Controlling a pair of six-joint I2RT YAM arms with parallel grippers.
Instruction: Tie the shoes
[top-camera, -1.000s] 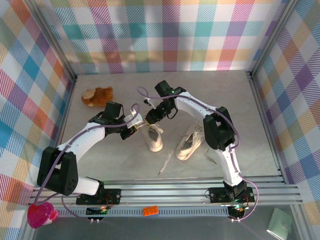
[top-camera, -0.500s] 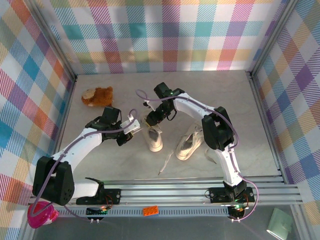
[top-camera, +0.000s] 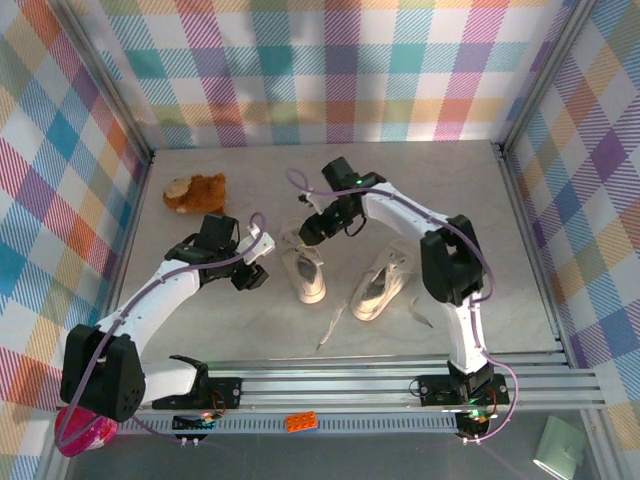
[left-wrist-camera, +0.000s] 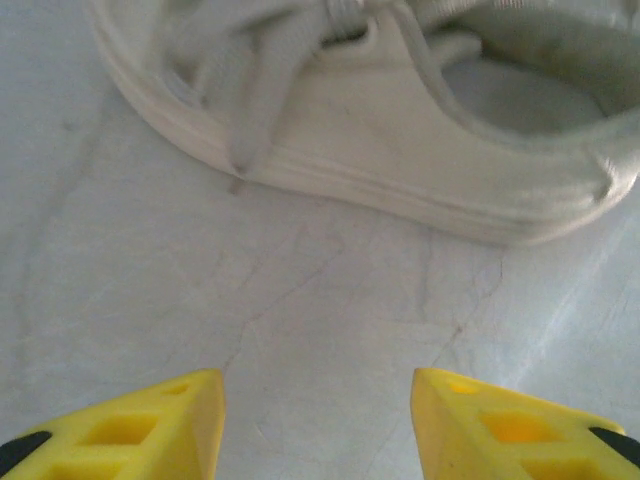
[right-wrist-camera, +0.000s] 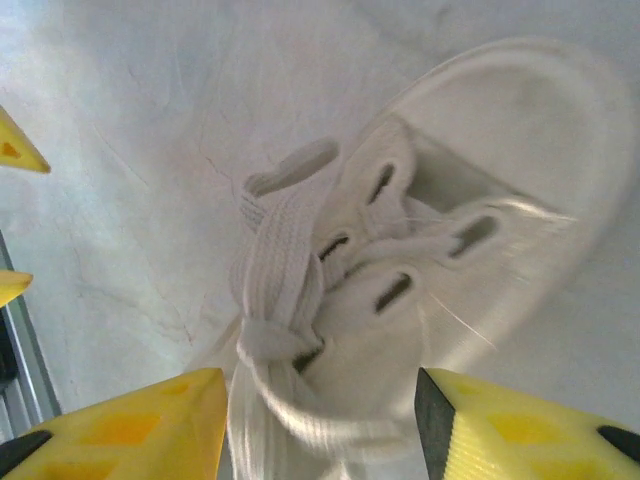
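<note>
**Q:** Where do the shoes stand?

**A:** The first shoe (top-camera: 306, 273) lies between my two grippers. My left gripper (left-wrist-camera: 318, 420) faces its side from just beside it, low over the table (left-wrist-camera: 300, 300). My right gripper (right-wrist-camera: 320, 420) hangs directly above its laces (right-wrist-camera: 290, 250). The second shoe (top-camera: 378, 284) lies on the far side of the first from my left gripper, near the right arm.

**Q:** State of the grippers?

**A:** The fingers of both are apart. Neither holds anything: bare table shows between the left pair, and the laces lie below the right pair, untouched.

**Q:** What is done?

**A:** On the first shoe the laces gather into a knot (right-wrist-camera: 270, 340) over the tongue. I judge this shoe tied, or close to it. I cannot tell whether the bow is snug.

**Q:** What is left?

**A:** The second shoe. A loose lace (top-camera: 328, 327) trails from it across the table toward my bases, so I judge it untied. That puts the task about halfway. The plush toy (top-camera: 195, 190), beyond my left gripper, plays no part.
</note>
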